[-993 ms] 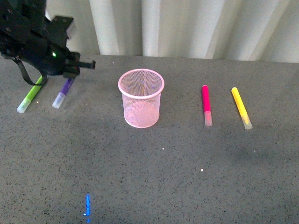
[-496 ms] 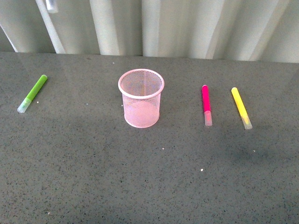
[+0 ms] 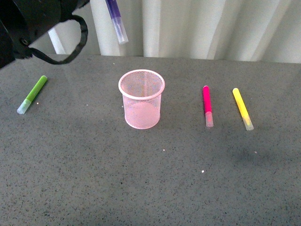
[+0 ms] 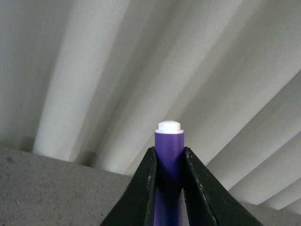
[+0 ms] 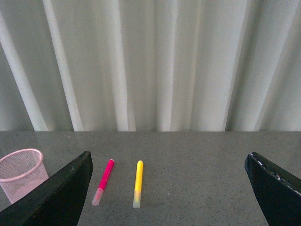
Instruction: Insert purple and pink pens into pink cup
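Left gripper [image 4: 169,157] pinching dark purple pale-capped marker pen [image 3: 116,21]
Aloft, seemingly cap-down, eleven o'clock from light pink wire-mesh cup [image 3: 141,113].

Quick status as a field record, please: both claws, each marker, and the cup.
left claw: shut on purple pen, off the table
purple pen: in the air, tilted, pale cap downward, above and left of pink cup in front view, not in it
pink cup: upright, no pens inside
pink pen: lying on table, right of cup
yellow marker: lying right of pink pen, apart from it
green marker: lying at table's left
right claw: open, empty
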Motion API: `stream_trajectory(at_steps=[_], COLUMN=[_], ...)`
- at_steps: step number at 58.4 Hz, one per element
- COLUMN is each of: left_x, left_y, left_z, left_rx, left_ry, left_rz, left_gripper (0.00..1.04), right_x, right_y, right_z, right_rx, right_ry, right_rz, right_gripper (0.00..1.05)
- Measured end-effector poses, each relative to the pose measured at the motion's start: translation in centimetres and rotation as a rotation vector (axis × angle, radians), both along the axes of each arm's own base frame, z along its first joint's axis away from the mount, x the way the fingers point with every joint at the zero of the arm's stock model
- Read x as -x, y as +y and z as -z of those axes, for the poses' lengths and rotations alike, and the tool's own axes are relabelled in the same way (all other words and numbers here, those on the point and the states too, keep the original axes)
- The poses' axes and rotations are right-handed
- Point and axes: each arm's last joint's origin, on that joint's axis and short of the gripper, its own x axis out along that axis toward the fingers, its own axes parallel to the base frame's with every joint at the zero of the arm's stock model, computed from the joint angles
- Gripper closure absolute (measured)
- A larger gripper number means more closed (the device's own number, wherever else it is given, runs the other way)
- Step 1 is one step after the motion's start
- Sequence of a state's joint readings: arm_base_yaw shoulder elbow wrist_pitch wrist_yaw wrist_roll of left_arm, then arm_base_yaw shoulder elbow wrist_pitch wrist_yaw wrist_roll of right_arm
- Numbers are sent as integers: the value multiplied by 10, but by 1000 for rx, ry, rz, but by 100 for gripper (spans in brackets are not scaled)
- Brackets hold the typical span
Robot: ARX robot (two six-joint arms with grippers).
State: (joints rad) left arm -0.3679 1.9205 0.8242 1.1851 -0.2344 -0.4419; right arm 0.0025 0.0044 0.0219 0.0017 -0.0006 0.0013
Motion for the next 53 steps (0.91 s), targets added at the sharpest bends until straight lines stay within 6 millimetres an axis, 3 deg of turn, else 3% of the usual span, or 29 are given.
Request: stream_trajectory(at_steps=[24,53], left_x=[-6,-9], left_y=[-17,-22], left_z=[50,77], left_rx=[42,34], left_ry=[77,138], left_rz=[-14,-36], left_gripper=[92,90], right_x=[0,0], right_y=[0,0], right_z=[0,0], right_rx=[0,0], right_ry=[0,0], right_rz=[0,0], right_gripper=[7,7])
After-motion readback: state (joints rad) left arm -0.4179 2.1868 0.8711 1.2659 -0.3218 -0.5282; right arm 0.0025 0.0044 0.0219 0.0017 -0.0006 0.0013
